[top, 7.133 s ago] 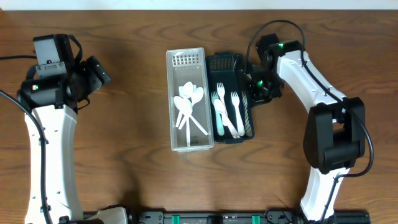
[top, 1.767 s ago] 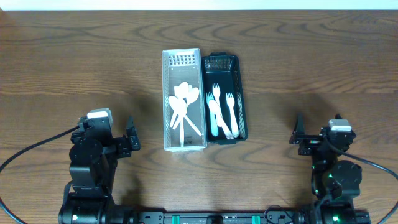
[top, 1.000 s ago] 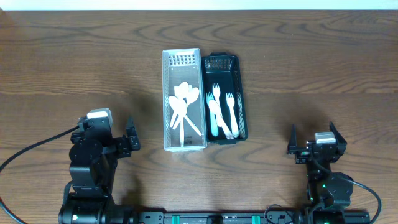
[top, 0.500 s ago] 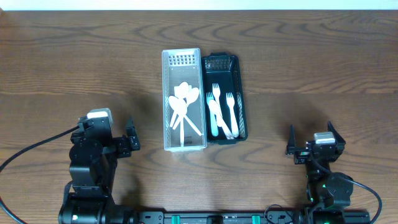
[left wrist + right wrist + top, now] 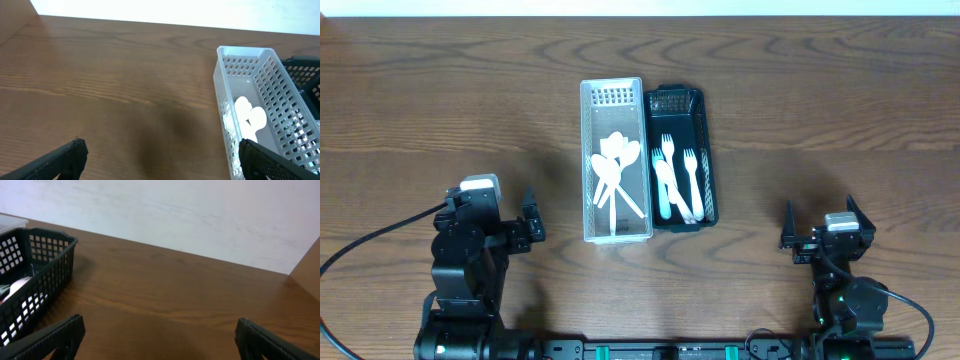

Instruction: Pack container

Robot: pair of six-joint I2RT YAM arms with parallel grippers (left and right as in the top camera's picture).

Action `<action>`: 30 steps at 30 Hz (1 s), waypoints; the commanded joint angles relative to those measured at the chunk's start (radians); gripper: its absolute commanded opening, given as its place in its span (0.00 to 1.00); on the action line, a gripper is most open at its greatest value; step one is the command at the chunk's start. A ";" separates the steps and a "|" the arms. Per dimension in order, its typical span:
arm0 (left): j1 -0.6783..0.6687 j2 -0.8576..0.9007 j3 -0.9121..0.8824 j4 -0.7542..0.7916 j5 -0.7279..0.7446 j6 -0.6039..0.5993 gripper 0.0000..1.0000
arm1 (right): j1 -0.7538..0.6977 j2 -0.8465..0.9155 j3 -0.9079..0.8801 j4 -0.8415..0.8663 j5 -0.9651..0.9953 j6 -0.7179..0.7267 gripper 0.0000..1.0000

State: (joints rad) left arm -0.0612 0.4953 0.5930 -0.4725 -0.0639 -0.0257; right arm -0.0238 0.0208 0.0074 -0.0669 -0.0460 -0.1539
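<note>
- Two baskets sit side by side, touching, at mid-table. The white basket (image 5: 586,160) holds the spoons (image 5: 615,170), and the black basket (image 5: 712,170) holds the forks (image 5: 677,180).
- No loose cutlery shows on the table (image 5: 820,100), so I judge the packing done and the step in hand to be parking the arms.
- The left gripper (image 5: 533,213) sits left of the baskets, its claw spread wide and empty. The right gripper (image 5: 820,222) is likewise spread and grips nothing.
- To do this well, hold both arms back, well apart from the baskets, so nothing gets nudged.
- Cables (image 5: 390,226) trail beside the arm bases, away from the baskets.
- Only bare wood lies between the grippers and the baskets.
</note>
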 commanded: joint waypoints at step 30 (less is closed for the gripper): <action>0.123 -0.493 -0.316 0.183 0.049 0.038 0.98 | -0.009 -0.007 -0.002 -0.003 -0.014 0.018 0.99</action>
State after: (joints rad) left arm 0.0574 0.0086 0.3325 -0.3763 -0.0250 -0.0208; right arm -0.0238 0.0212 0.0074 -0.0666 -0.0525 -0.1535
